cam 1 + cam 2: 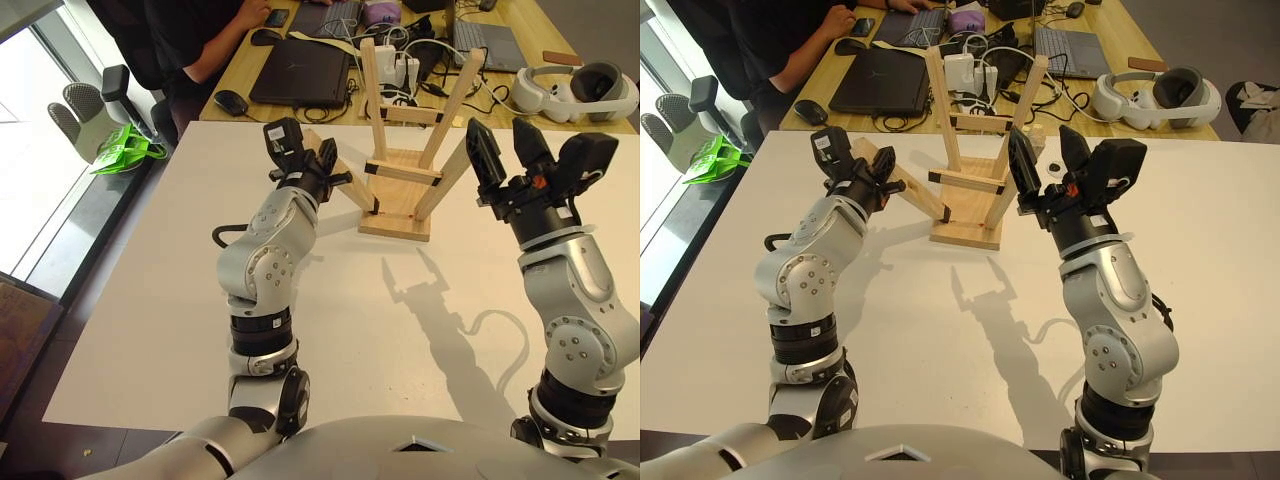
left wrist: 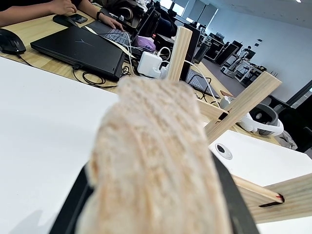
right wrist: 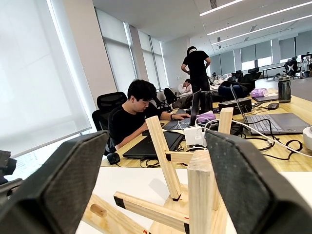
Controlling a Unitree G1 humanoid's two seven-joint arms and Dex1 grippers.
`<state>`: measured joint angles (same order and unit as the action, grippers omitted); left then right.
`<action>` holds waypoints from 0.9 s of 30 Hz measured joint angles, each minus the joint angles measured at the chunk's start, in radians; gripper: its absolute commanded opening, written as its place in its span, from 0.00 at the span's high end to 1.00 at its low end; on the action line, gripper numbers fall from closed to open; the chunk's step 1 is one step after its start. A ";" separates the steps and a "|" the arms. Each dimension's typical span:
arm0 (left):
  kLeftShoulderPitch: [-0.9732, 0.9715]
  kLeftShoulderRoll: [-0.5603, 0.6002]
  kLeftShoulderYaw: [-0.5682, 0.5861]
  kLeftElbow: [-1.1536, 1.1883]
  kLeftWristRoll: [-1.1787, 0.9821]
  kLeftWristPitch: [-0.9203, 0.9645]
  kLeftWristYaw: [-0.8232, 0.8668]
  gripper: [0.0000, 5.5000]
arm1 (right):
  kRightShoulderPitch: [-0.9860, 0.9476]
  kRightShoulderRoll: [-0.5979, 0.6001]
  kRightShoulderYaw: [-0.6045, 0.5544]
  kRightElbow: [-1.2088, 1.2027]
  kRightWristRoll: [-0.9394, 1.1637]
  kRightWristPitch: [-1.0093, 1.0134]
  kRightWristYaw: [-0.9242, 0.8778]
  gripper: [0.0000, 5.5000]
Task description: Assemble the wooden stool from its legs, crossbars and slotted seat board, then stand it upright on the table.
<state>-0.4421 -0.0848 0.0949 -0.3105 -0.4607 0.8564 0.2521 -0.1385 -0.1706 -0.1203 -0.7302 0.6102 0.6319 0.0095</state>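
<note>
Wood stool (image 1: 400,168), inverted, at upper centre of the frame on a white matte table (image 1: 150,300). Its oblong seat board (image 1: 395,226) lies flat on the table. Four square-section legs splay upward, with thin crossbars (image 1: 402,172) between them, the near one free at its left end. At upper left of centre, the left gripper (image 1: 333,170) is clenched on the left-hand leg (image 1: 358,195), with pale grain between its fingers in the left wrist view. At upper right, the right gripper (image 1: 508,150) is spread wide. In the right wrist view its black padded fingers (image 3: 63,190) frame the right-hand leg (image 3: 201,195), apart from it.
</note>
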 measured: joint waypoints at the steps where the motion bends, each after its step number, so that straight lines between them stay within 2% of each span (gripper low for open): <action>1: 0.000 -0.001 -0.003 0.002 0.003 -0.001 -0.001 0.82 | 0.000 0.000 0.001 0.000 0.001 0.001 0.000 0.33; 9: -0.070 0.049 -0.119 0.065 0.095 0.010 -0.084 0.82 | -0.015 0.000 0.020 0.002 0.002 0.018 0.001 0.33; 16: -0.190 0.070 -0.131 0.223 0.138 0.002 -0.155 0.82 | -0.018 0.012 0.044 0.003 -0.001 0.015 0.001 0.33; 27: -0.301 0.034 0.047 0.412 0.090 0.047 -0.168 0.82 | -0.018 0.037 0.066 0.004 -0.016 -0.017 0.001 0.33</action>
<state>-0.7429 -0.0510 0.1414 0.1012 -0.3704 0.9034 0.0837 -0.1567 -0.1336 -0.0539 -0.7258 0.5943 0.6154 0.0108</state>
